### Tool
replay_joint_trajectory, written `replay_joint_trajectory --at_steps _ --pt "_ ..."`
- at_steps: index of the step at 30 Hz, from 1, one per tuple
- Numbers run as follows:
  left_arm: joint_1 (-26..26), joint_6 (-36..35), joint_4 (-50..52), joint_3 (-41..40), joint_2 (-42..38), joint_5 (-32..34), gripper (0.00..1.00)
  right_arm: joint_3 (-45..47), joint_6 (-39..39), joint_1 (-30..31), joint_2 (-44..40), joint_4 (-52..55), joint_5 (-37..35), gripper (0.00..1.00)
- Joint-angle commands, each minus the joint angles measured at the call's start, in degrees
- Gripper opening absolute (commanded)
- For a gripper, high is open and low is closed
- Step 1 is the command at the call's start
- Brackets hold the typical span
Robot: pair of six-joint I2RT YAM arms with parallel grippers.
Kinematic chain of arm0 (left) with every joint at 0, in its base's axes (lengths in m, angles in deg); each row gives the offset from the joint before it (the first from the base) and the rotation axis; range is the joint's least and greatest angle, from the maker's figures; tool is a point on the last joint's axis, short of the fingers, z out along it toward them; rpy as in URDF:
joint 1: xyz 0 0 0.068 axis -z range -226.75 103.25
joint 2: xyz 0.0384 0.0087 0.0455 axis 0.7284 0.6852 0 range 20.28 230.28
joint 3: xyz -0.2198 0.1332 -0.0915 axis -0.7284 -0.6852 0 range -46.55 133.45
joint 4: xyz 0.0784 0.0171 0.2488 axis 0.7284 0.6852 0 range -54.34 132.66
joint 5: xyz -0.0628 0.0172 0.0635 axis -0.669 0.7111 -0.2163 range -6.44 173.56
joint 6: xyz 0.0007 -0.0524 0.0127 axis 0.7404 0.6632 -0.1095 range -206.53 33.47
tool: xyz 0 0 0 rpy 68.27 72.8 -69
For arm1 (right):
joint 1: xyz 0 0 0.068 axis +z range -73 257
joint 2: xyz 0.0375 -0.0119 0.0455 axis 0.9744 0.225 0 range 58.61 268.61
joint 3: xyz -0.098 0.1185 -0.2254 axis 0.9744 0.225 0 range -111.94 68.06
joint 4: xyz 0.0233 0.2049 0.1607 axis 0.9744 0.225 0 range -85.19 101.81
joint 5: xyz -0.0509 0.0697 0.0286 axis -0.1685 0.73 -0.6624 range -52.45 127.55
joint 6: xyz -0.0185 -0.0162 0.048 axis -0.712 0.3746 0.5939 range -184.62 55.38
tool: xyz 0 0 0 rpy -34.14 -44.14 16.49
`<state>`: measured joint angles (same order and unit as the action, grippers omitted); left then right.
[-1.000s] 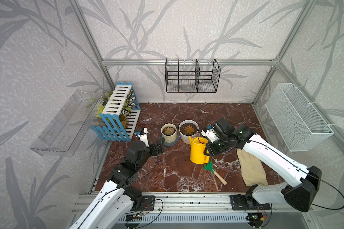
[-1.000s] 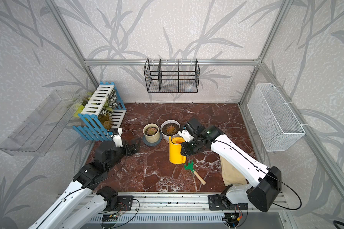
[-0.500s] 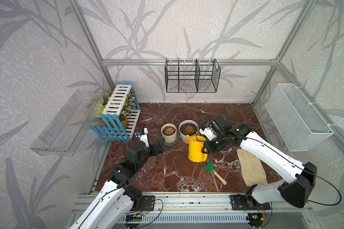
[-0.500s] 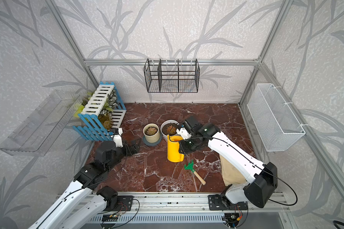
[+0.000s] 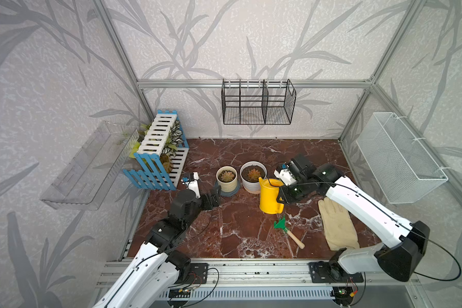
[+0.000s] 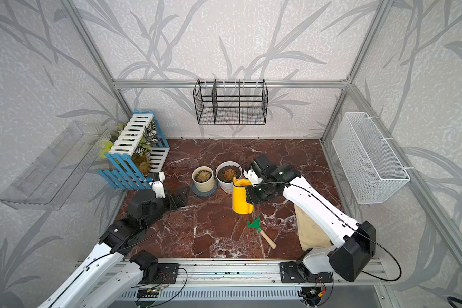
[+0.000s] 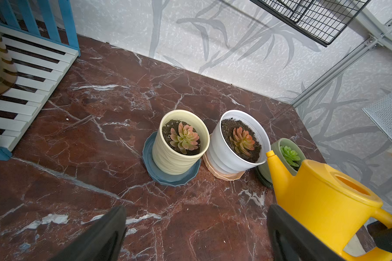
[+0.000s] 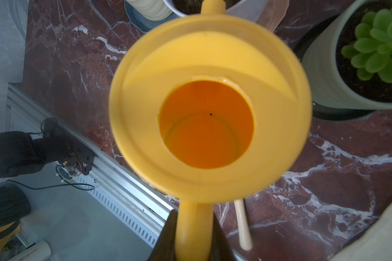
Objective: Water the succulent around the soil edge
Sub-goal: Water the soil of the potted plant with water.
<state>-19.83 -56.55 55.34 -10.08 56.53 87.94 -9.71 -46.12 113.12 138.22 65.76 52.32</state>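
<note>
Your right fingers (image 8: 167, 241) clamp the handle of the yellow watering can (image 8: 208, 56); your left fingers (image 7: 104, 237) stand wide open. The green succulent (image 7: 290, 156) sits just right of the white pot (image 7: 226, 153)

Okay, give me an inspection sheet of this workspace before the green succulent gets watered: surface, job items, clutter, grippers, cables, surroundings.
Surface: red-brown marble tabletop, no spill seen.
Job's things: green succulent in its sage pot, soil edge dark; yellow watering can upright, not pouring.
Clutter: cream pot with a pinkish-green rosette, white pot with an orange-pink rosette, green hand rake, glove, blue-white picket crate.
Grippers: right gripper shut on the can's handle; left gripper open, empty.
Cables: black cable runs along the right arm.
Surroundings: black wire basket, white mesh basket and clear shelf on the walls.
</note>
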Motion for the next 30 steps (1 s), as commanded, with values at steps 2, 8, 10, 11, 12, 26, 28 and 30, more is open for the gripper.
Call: replay_joint_trajectory --at_steps 2,8,10,11,12,26,28,30 --pt "-0.4 -0.7 -0.7 -0.7 0.0 -0.6 1.00 -0.9 -1.5 -0.7 -1.2 1.0 -0.4 0.00" --pt "-0.4 -0.8 -0.7 -0.7 -0.1 -0.6 1.00 -1.3 -2.3 -0.3 -0.5 0.9 2.5 0.00" --pt "-0.4 -0.7 -0.8 -0.7 0.0 -0.6 1.00 -1.4 -2.3 0.5 -0.5 0.7 2.8 0.00" --pt "-0.5 -0.7 -0.8 -0.7 0.1 -0.6 1.00 -1.5 -2.2 0.9 -0.4 0.6 2.9 0.00" --pt "-0.5 -0.8 -0.8 -0.7 0.1 -0.7 1.00 -1.6 -2.2 1.4 -0.1 0.5 2.9 0.00" --pt "-0.5 -0.8 -0.9 -0.8 0.1 -0.5 1.00 -2.1 -2.2 4.3 1.5 -2.0 3.3 0.00" --pt "-0.5 -0.7 -0.8 -0.7 0.3 -0.5 1.00 -1.6 -2.0 4.3 1.0 -2.1 2.3 0.00" --pt "-0.5 -0.7 -0.8 -0.7 0.4 -0.5 1.00 -1.1 -2.0 4.1 0.5 -2.1 1.6 0.00"
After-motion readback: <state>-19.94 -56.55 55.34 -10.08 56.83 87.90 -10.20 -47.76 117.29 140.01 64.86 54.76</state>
